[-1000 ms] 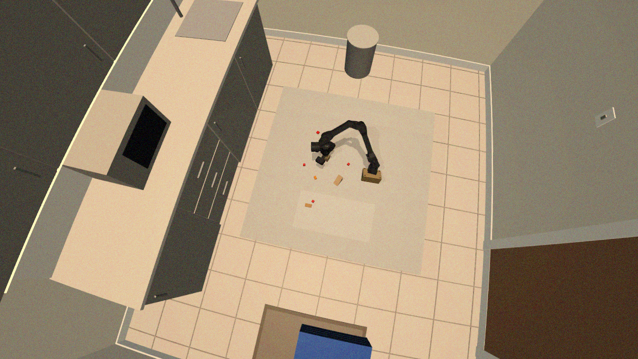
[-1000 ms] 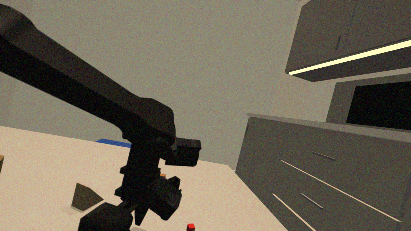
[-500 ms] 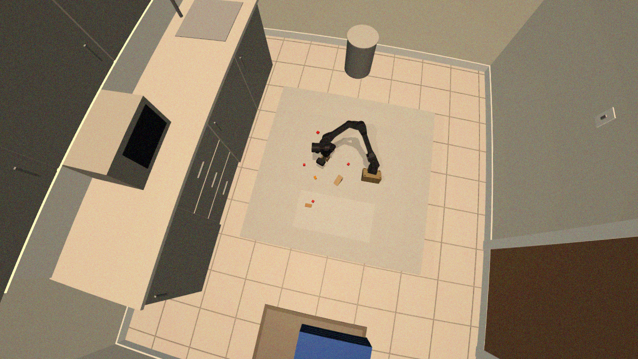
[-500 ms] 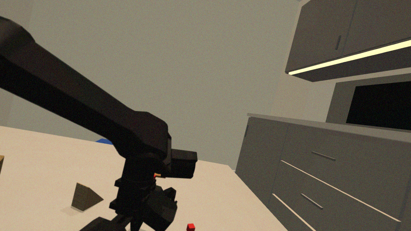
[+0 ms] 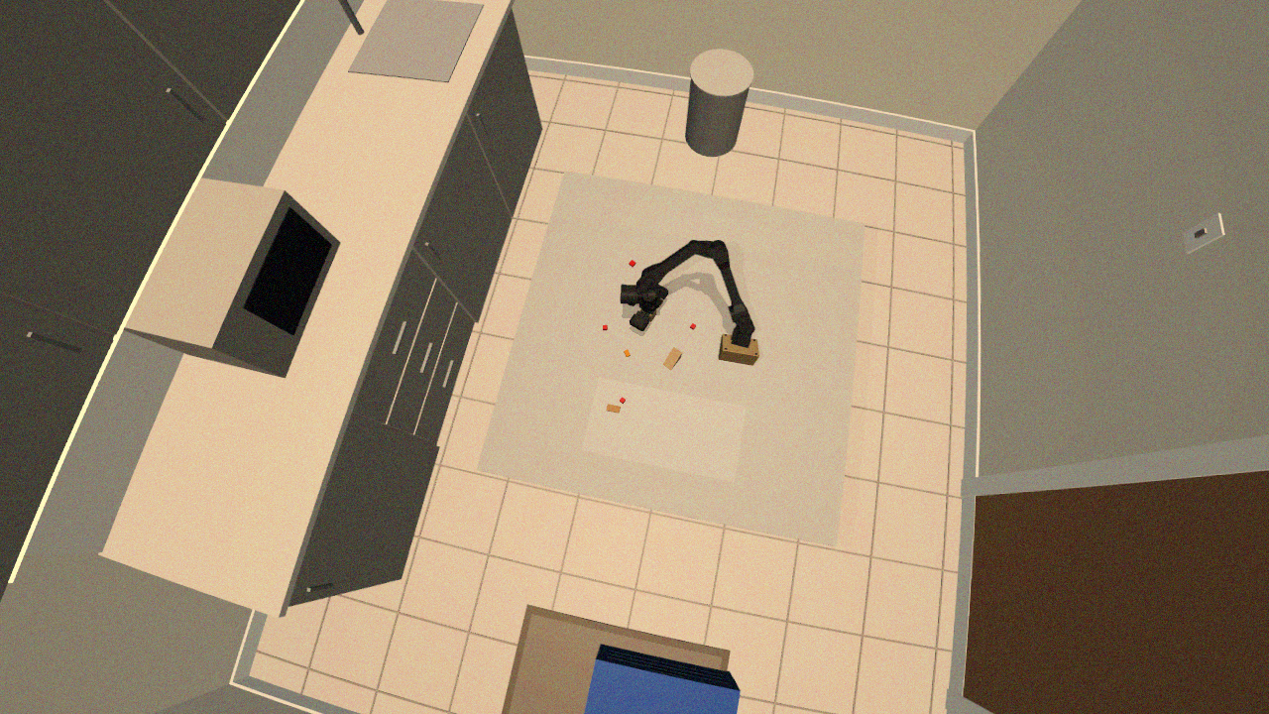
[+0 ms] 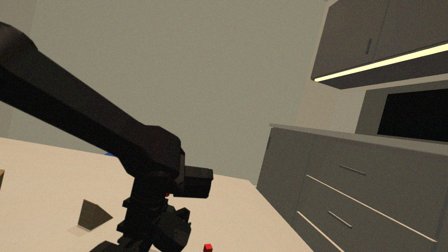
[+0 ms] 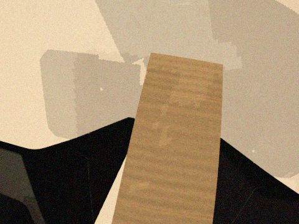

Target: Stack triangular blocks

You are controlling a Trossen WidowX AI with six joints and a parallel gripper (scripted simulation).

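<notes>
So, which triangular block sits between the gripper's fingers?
The tan block filling the wrist view: the gripper's dark fingers press against both its sides. The other triangular block stands free on the table, beside the arm.

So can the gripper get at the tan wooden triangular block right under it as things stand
Probably yes. In the wrist view the tan wooden triangular block already sits between the black fingers of the gripper, which look closed against its sides, and nothing else lies between them.

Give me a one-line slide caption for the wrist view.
Black fingers flank a wooden triangular block on the table, closing on its two sides.
</notes>
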